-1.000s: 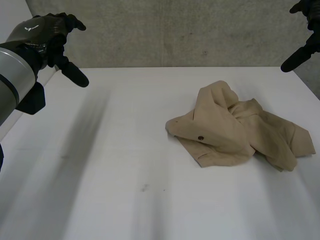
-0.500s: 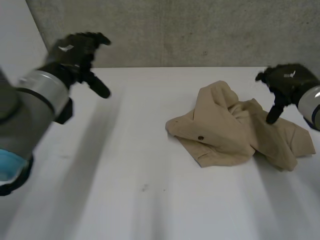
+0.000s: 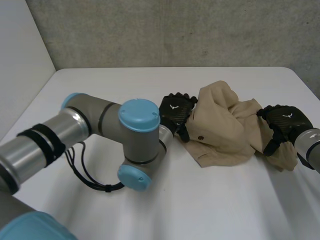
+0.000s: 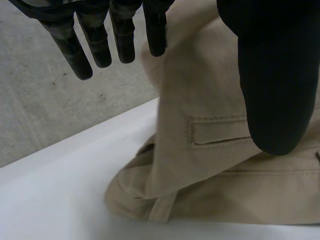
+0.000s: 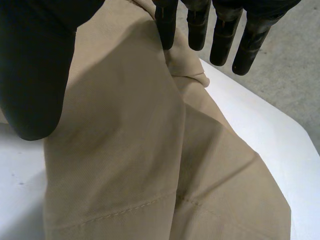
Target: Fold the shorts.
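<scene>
Tan woven cotton shorts [image 3: 225,130] lie in a crumpled, unfolded heap on the right half of the white table [image 3: 150,210], toward its far edge, with one rounded hump of cloth standing up at the back. A small dark button [image 3: 200,137] shows near the heap's left front, and the left wrist view picks out a stitched pocket welt [image 4: 217,132] on a smooth panel of the cloth.

The robot's black left hand [image 3: 175,111] is at the left edge of the shorts, just beside the button. Its fingers [image 4: 125,35] are straight and spread and the thumb is held wide apart above the pocket panel, so the hand is open and grips nothing.

The black right hand [image 3: 282,122] sits at the opposite, right edge of the heap. In its own wrist view the fingers [image 5: 220,35] reach out straight over a long fold of the cloth, thumb well away from them: it too is open, and whether it touches the fabric cannot be told.

The left arm [image 3: 137,117], grey with light-blue caps, stretches across the table's middle. A grey concrete wall [image 3: 175,30] rises behind the table.
</scene>
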Robot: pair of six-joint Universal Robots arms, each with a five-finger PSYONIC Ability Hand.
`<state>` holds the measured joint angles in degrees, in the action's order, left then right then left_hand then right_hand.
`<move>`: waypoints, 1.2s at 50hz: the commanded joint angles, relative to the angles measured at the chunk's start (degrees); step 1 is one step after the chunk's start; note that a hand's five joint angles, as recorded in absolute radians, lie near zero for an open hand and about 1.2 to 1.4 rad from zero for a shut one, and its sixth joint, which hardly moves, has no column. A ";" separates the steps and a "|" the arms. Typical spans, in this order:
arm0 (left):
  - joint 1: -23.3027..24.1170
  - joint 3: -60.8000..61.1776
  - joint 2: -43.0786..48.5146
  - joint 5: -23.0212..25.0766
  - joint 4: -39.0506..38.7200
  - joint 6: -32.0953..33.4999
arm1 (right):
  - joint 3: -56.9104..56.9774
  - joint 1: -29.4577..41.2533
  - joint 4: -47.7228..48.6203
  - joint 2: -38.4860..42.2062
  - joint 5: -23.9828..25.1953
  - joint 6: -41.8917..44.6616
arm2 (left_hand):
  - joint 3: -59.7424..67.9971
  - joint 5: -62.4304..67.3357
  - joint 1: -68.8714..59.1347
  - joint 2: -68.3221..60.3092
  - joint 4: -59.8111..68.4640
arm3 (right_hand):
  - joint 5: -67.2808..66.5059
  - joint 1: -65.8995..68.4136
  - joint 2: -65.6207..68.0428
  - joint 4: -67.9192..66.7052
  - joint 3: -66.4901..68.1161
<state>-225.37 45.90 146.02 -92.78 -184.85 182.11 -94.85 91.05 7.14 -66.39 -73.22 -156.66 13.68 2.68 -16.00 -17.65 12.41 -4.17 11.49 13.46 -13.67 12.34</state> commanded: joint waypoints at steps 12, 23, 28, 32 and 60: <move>0.72 -9.34 1.56 -13.65 4.49 1.84 | -2.26 1.93 5.26 -2.59 0.18 0.14 | 66.32 67.32 -64.00 -62.35 67.59 | -65.83 68.51 66.54 -66.33 67.66; -7.27 14.09 -23.55 -14.18 13.01 4.57 | -0.95 13.18 -8.00 -12.97 4.49 0.31 | 66.32 67.32 -64.00 -62.35 67.59 | -65.83 68.51 66.54 -66.33 67.66; -8.07 26.06 -33.50 -11.38 16.00 3.86 | 2.83 15.65 -13.99 -18.24 4.32 -0.05 | 66.32 67.32 -64.00 -62.35 67.59 | -65.83 68.51 66.54 -66.33 67.66; -9.47 35.03 -42.56 -8.39 16.18 3.60 | 5.99 16.97 -16.10 -19.48 4.06 -0.75 | 66.32 67.32 -64.00 -62.35 67.59 | -65.83 68.51 66.54 -66.33 67.66; -22.31 19.94 -21.14 -9.43 12.58 3.07 | 34.47 25.58 1.82 15.06 -5.34 -5.58 | -2.43 -1.43 4.76 6.40 -1.17 | 4.17 -1.49 -3.46 3.67 -2.34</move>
<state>-247.96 72.83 116.00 -97.52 -172.42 185.15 -62.80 115.64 -0.02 -57.81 -74.66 -162.36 26.77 16.60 -22.90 -26.48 26.29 -42.42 42.68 51.50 -53.50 52.75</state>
